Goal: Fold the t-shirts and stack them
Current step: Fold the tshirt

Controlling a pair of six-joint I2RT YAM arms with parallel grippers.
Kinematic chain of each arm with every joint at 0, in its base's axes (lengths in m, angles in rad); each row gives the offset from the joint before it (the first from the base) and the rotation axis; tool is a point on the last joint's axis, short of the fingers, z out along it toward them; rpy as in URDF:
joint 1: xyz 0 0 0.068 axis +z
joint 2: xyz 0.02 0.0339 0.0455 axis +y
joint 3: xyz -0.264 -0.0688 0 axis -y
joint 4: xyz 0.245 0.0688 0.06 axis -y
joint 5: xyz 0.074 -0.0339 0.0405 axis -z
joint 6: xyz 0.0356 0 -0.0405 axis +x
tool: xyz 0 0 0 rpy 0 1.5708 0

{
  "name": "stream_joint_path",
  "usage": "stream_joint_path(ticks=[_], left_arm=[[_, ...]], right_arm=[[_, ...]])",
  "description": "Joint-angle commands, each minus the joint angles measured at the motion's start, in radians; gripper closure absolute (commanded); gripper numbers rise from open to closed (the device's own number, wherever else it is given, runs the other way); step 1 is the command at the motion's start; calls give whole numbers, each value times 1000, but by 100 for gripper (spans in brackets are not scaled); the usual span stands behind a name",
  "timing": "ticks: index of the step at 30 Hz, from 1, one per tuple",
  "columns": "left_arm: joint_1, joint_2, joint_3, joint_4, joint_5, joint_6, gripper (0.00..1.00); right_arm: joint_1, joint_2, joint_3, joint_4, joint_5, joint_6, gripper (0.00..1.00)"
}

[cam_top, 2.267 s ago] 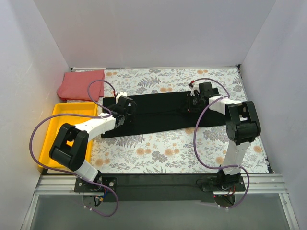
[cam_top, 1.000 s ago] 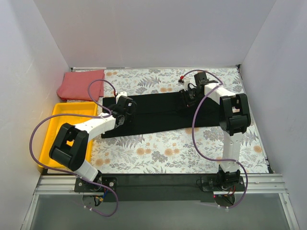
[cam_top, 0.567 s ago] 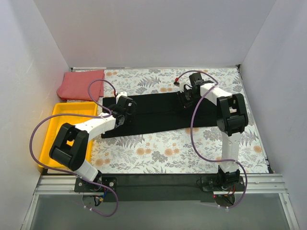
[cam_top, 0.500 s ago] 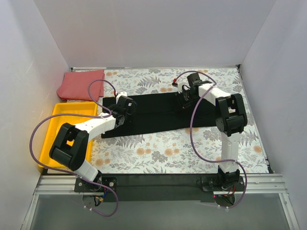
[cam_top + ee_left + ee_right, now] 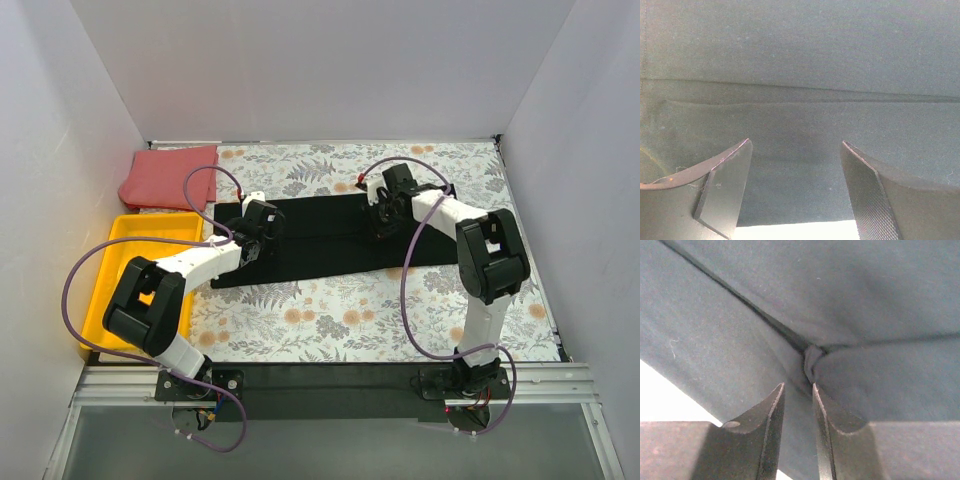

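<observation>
The black t-shirt (image 5: 320,240) lies as a long strip, running side to side under both pairs of my fingers. My left fingers (image 5: 725,185) stand wide over its left end and hold nothing. My right fingers (image 5: 770,430), nearer its right end, are narrow. A pucker of cloth sits at their tips, and I cannot tell whether it is pinched. The coral-red t-shirt (image 5: 165,175) lies folded well beyond my left fingers.

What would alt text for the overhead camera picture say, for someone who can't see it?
Two robot arms reach over a long black t-shirt spread across a floral cloth. The left claw is over its left end and the right claw is over its right half. A folded coral-red t-shirt lies in the far left corner, with a yellow tray just in front of it.
</observation>
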Motion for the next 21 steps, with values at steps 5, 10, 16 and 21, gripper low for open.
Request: stream_joint_path(ticks=[5,10,16,21], left_arm=[[1,-18,28,16,-39,-1,30],[1,-17,29,11,-59,-7,30],[0,-14,31,5,-59,-10,30],[0,-17,31,5,-44,-8,30]], right_arm=[[-29,-174,-50,186,53,154,60],[-91,-196,-136,272,-5,266,60],[-158,-216,-242,376,33,398,62],[-312,-224,-308,502,-19,509,61]])
